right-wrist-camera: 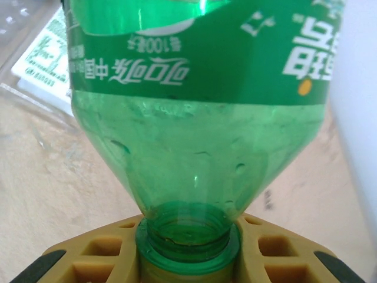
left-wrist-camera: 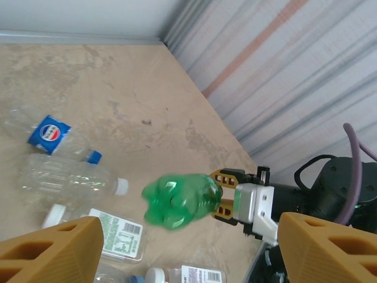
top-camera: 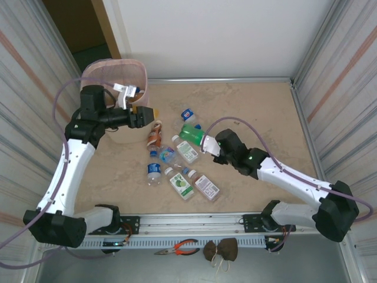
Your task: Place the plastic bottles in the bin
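Two arms reach over the beige tabletop. The tall pink mesh bin stands at the far left. The left gripper hangs just beside the bin's right wall, its fingers spread wide and holding nothing. Several plastic bottles lie scattered about the middle of the tabletop. At their right edge, the right gripper is clamped on the neck of a green bottle, its base pointing left.
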